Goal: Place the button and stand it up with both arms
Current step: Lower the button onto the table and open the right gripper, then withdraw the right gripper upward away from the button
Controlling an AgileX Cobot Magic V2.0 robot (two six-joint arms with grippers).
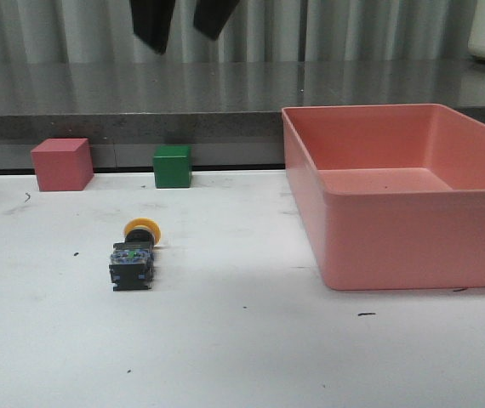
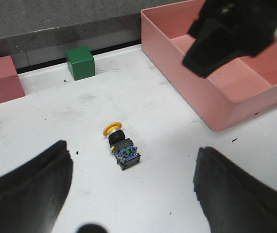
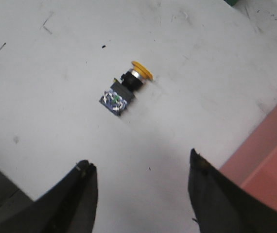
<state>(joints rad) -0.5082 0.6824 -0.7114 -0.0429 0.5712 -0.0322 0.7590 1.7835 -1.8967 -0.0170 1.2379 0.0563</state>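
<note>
The button [image 1: 134,255] lies on its side on the white table, yellow cap toward the back, bluish base toward the front. It also shows in the left wrist view [image 2: 121,146] and the right wrist view [image 3: 125,90]. My left gripper [image 2: 132,150] is open, high above the table, with the button well below and between its fingers. My right gripper [image 3: 139,159] is open and empty, high up, apart from the button. A black gripper part [image 2: 235,34] hangs over the pink box in the left wrist view. Two dark gripper parts [image 1: 153,25] show at the top of the front view.
A large pink box [image 1: 396,191] stands on the right of the table. A pink cube [image 1: 61,164] and a green cube [image 1: 173,166] sit along the back edge. A grey ledge runs behind them.
</note>
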